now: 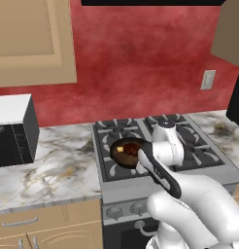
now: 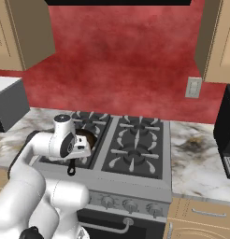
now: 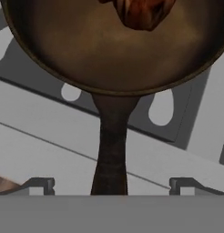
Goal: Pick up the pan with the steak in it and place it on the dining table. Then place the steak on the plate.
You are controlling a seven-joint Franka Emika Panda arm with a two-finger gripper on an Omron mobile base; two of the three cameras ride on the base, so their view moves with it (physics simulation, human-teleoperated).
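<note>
The pan (image 3: 109, 50) is seated on the front left burner of the stove (image 2: 135, 154), with the steak (image 3: 143, 12) lying inside it toward the far side. In the hand view the pan handle (image 3: 110, 145) is seen running straight from the rim toward the camera, its long axis passing between the two fingertips (image 3: 41, 184) of the gripper (image 3: 111, 186), which is held spread wide and empty on either side of the handle. A grasp is judged to call for a short descent onto the handle, the jaws then being brought together across its width.
</note>
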